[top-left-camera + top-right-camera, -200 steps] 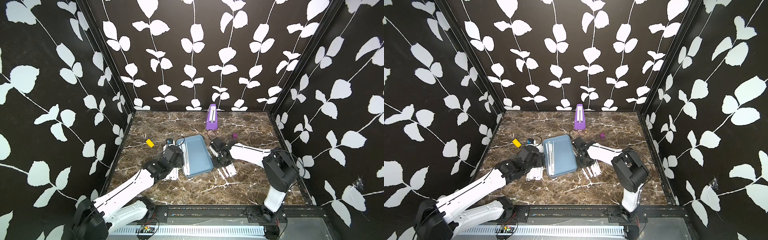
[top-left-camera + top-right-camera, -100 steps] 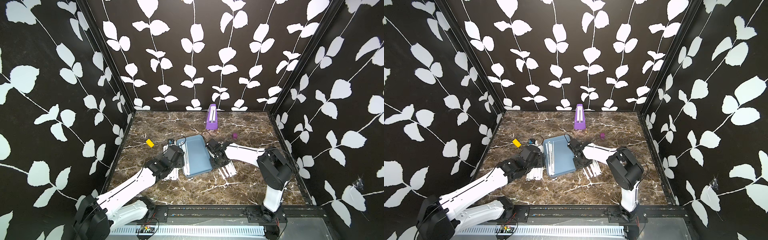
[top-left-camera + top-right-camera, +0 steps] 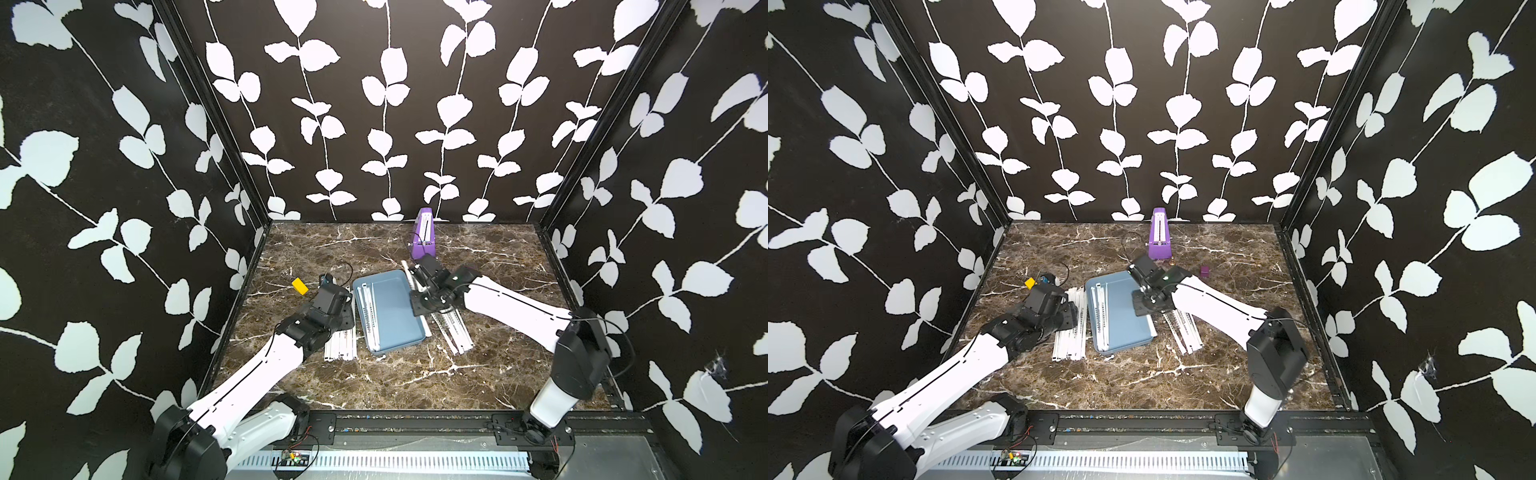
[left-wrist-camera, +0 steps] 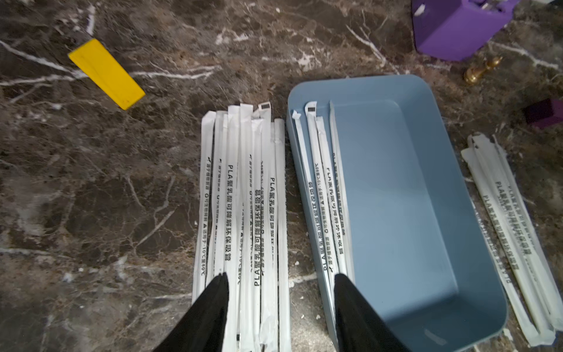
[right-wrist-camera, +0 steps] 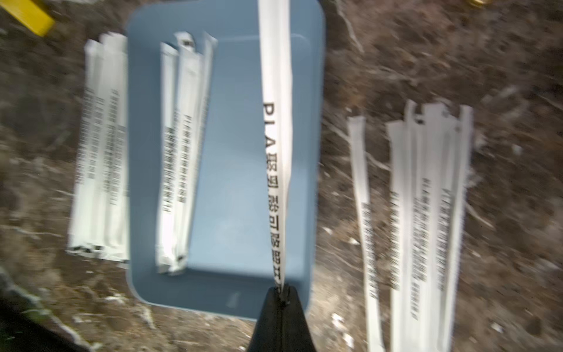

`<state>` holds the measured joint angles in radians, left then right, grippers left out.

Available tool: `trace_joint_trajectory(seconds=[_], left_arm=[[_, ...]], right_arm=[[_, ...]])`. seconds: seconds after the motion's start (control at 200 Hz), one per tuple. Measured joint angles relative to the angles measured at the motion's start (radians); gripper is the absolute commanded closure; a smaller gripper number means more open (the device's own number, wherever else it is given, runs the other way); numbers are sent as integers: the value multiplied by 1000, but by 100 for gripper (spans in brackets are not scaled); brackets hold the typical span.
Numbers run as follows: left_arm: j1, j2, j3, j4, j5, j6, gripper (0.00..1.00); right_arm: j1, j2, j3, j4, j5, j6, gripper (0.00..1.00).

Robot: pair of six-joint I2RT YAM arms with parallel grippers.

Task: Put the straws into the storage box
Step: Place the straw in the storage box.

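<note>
The storage box [image 3: 395, 316] [image 3: 1125, 320] is a shallow light-blue tray lying mid-table, with a few straws [image 4: 323, 198] [image 5: 179, 152] along its left wall. One pile of white paper-wrapped straws [image 3: 340, 345] [image 4: 243, 198] lies just left of the box, and another pile [image 3: 453, 328] [image 5: 426, 213] lies to its right. My right gripper [image 5: 281, 288] is shut near the middle of one straw [image 5: 275, 122], which hangs over the right part of the box. My left gripper [image 4: 281, 275] is open, one fingertip [image 4: 219, 286] above the left pile, the other [image 4: 342, 286] above the box's left wall.
A tall purple wedge [image 3: 424, 237] [image 3: 1158, 237] stands behind the box near the back wall. A yellow block [image 3: 300, 286] [image 4: 106, 73] lies left of the left pile. A small purple cube [image 3: 1204, 271] and a small brass piece [image 4: 481, 70] sit behind the right pile.
My right gripper has shut on a straw from the right pile and carried it left, over the box. My left gripper's jaws have narrowed slightly; that arm has hardly moved.
</note>
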<state>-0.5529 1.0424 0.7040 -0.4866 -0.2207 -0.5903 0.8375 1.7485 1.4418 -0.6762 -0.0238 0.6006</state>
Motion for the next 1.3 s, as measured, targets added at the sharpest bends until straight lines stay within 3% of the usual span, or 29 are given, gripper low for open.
trace_joint_trajectory(seconds=[0.195,0.37,0.98,1.3], left_arm=[[0,50,-40,14,56,-5,44],[6,50,-50,35,77,-13,44],[15,56,-54,54,90,-15,44],[101,203,-50,109,133,27,43]], right_arm=[[29,217,71,129,-103,114,96],[34,326,76,150,-157,170,96],[63,423,181,159,-206,207,96],[100,417,214,117,-187,201,96]])
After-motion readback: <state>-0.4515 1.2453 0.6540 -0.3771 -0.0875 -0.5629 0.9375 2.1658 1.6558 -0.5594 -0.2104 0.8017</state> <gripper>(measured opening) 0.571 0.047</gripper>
